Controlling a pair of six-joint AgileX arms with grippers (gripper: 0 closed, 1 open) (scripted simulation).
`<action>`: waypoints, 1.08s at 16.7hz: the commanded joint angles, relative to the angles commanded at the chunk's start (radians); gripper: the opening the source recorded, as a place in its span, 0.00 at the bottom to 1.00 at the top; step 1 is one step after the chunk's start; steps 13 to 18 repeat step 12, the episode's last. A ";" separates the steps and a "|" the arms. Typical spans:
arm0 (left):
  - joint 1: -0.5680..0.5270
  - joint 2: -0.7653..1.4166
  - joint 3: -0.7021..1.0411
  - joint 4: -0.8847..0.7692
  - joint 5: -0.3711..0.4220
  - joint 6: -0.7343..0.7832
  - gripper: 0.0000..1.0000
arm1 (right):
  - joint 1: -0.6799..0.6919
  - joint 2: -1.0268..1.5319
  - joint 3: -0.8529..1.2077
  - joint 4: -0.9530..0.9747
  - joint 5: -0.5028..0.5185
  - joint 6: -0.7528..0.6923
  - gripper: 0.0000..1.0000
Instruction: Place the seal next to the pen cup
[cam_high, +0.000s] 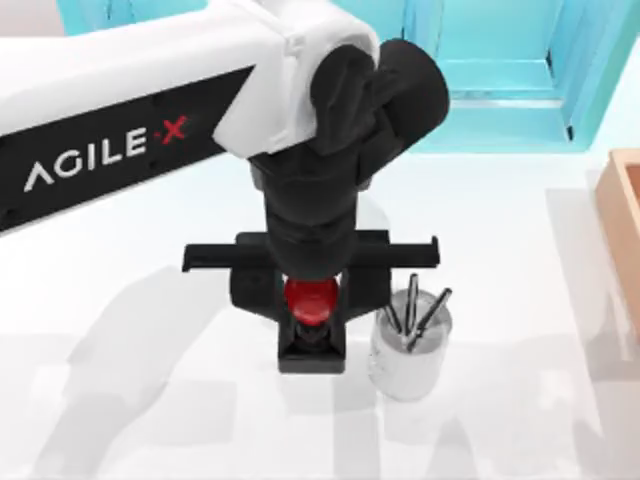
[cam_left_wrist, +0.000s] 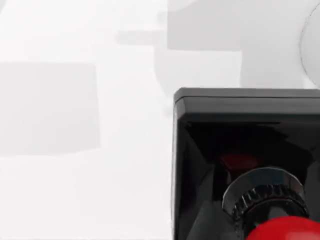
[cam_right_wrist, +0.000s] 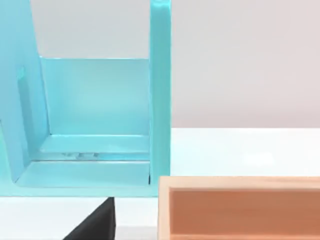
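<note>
Three pens in pen cup (cam_high: 408, 358), seal (cam_high: 311, 303) beside

left arm (cam_high: 150, 95) — white shell | black band — "AGILE·X" lettering

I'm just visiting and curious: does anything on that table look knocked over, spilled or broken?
Nothing stands out. The pen cup stands upright with its pens inside, and the seal sits upright beside it, under the left gripper.
</note>
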 joint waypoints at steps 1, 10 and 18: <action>0.000 0.000 0.000 0.000 0.000 0.000 0.60 | 0.000 0.000 0.000 0.000 0.000 0.000 1.00; 0.000 0.000 0.000 0.000 0.000 0.000 1.00 | 0.000 0.000 0.000 0.000 0.000 0.000 1.00; 0.000 0.000 0.000 0.000 0.000 0.000 1.00 | 0.000 0.000 0.000 0.000 0.000 0.000 1.00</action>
